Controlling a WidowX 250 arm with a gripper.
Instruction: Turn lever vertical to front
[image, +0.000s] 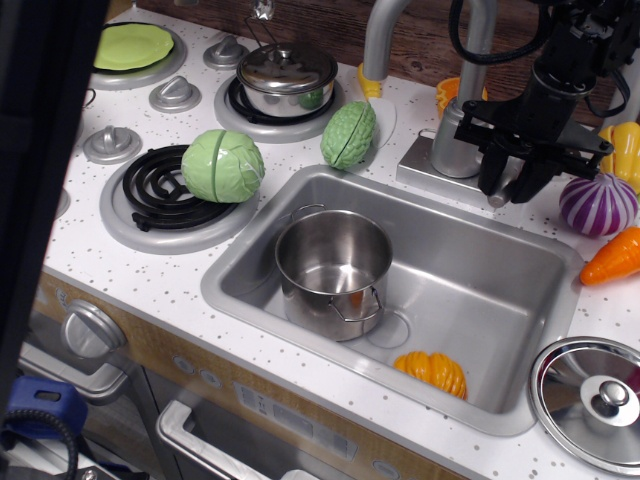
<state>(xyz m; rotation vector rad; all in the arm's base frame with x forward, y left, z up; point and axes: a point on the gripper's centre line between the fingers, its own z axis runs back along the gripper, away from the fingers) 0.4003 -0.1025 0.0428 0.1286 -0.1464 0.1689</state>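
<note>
The lever (499, 199) is a short silver handle on the right side of the cylindrical tap body (455, 148). Only its tip shows, pointing toward the front over the sink's back rim. My black gripper (509, 186) comes down from the upper right, right over the lever. Its two fingers (489, 172) stand apart, one on each side of the lever, with a gap between them. The arm hides the rest of the lever. I cannot tell whether the fingers touch it.
The sink (480, 290) holds a steel pot (333, 270) and an orange toy vegetable (432, 371). A purple onion (597, 202), a carrot (612, 259) and a yellow vegetable (625, 150) lie right of the gripper. A pot lid (592, 398) sits front right. Green cabbages (222, 165) and a lidded pot (287, 78) are on the stove.
</note>
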